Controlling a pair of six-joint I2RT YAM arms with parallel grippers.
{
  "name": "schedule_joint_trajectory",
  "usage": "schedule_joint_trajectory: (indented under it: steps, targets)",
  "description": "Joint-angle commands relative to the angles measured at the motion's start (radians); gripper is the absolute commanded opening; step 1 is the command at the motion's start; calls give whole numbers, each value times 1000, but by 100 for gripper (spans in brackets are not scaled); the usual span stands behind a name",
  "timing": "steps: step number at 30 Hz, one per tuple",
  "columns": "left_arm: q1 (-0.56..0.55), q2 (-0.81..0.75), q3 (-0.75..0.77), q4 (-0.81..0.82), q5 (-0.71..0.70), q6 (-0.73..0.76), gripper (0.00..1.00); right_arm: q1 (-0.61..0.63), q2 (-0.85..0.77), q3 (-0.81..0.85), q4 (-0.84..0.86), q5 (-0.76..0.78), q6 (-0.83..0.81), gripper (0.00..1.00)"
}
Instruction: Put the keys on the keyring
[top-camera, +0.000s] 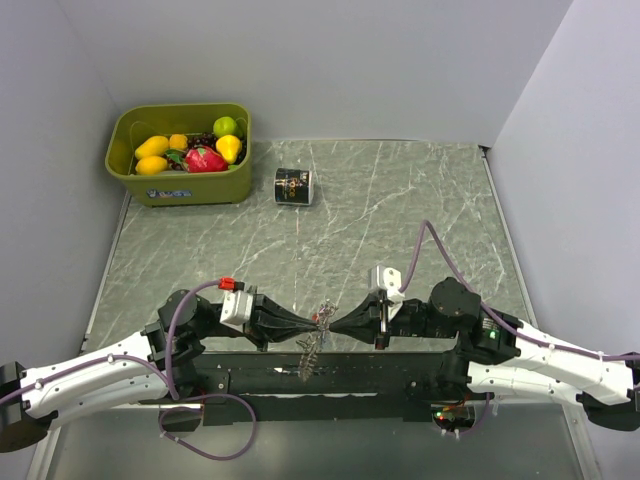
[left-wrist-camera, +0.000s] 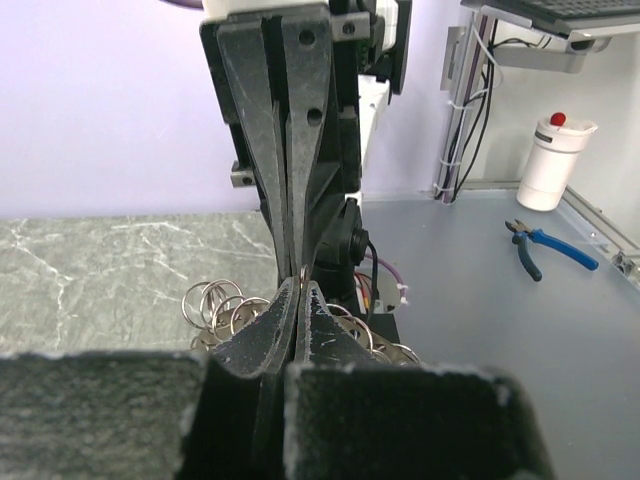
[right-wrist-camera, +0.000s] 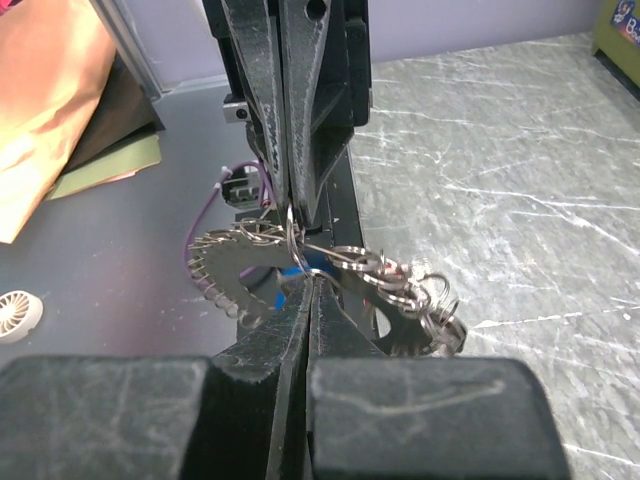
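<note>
My two grippers meet tip to tip above the table's near edge. The left gripper (top-camera: 316, 320) is shut on the thin wire of the keyring (left-wrist-camera: 303, 272). The right gripper (top-camera: 332, 321) faces it, shut on the same ring wire (right-wrist-camera: 292, 232). In the right wrist view the right gripper (right-wrist-camera: 312, 280) pinches wire beside a toothed, wheel-like fringe (right-wrist-camera: 222, 262). A bunch of small silver rings (right-wrist-camera: 405, 292) hangs to the right, with a blue bit (right-wrist-camera: 283, 288) behind the tips. In the top view the rings (top-camera: 310, 352) dangle below both grippers. Small rings (left-wrist-camera: 215, 305) show beside the left gripper (left-wrist-camera: 300, 287).
A green bin (top-camera: 190, 186) of toy fruit stands at the far left, a small black labelled can (top-camera: 293, 186) beside it. Grey walls close three sides. Off the table lie blue pliers (left-wrist-camera: 545, 250), a white bottle (left-wrist-camera: 553, 162) and an orange bag (right-wrist-camera: 50, 100).
</note>
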Motion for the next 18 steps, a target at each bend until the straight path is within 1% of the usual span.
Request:
schedule_joint_trajectory:
  steps: [1,7,10,11,12,13,14,16,17,18]
  targets:
    - [-5,-16,39,111,21,-18,1,-1,0,-16,37,-4,-6,0]
    - [-3,-10,42,114,37,-23,1,-1,17,-10,31,-6,-6,0]
    - [-3,-12,47,105,44,-18,1,-1,-12,-11,28,-4,-9,0]
    - [-3,-12,48,98,47,-16,1,-1,-26,-19,29,-4,-10,11]
    - [-5,-15,48,96,47,-15,1,-1,-41,-24,31,-3,-12,19]
    - [-5,-15,50,93,51,-15,1,-1,-70,-31,31,-6,-16,34]
    - [-3,-13,51,91,53,-15,1,-1,-84,-37,32,-6,-19,42]
    - [-3,-15,51,91,57,-16,1,-1,-112,-38,26,-12,-24,55]
    - [-3,-12,51,93,56,-16,1,-1,-116,-38,23,-20,-26,64]
    - [-3,-10,50,96,57,-18,1,-1,-118,-36,20,-23,-26,67]
